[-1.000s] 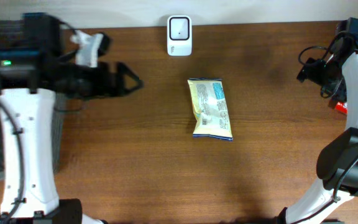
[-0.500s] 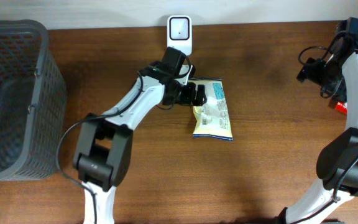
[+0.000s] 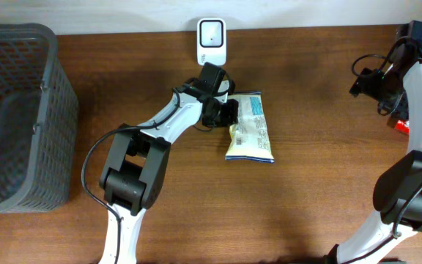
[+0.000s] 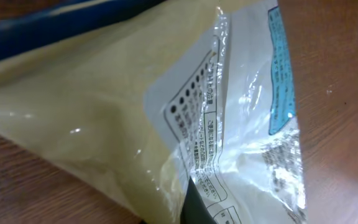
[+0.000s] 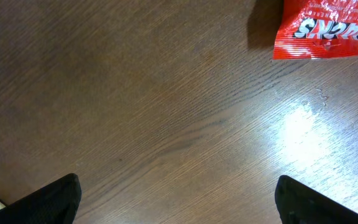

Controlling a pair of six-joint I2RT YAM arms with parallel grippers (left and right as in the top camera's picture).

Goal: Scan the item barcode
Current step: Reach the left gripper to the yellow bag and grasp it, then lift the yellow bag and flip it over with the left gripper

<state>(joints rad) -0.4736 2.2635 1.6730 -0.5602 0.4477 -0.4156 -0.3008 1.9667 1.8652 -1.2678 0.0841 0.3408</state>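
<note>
We count one yellow snack packet (image 3: 251, 136) mid-table, its left edge pinched by the clenched left gripper (image 3: 229, 114), one right gripper (image 5: 178, 202) spread wide and empty near one red packet (image 5: 328, 28), one basket (image 3: 57, 110), and one scanner (image 3: 211, 42) at the far edge.

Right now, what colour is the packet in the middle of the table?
The packet is pale yellow with blue trim; left wrist view.

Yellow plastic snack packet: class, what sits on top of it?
The left arm's black claw pinches the yellow plastic snack packet's top-left corner; the wrapper beneath is hidden.
</note>
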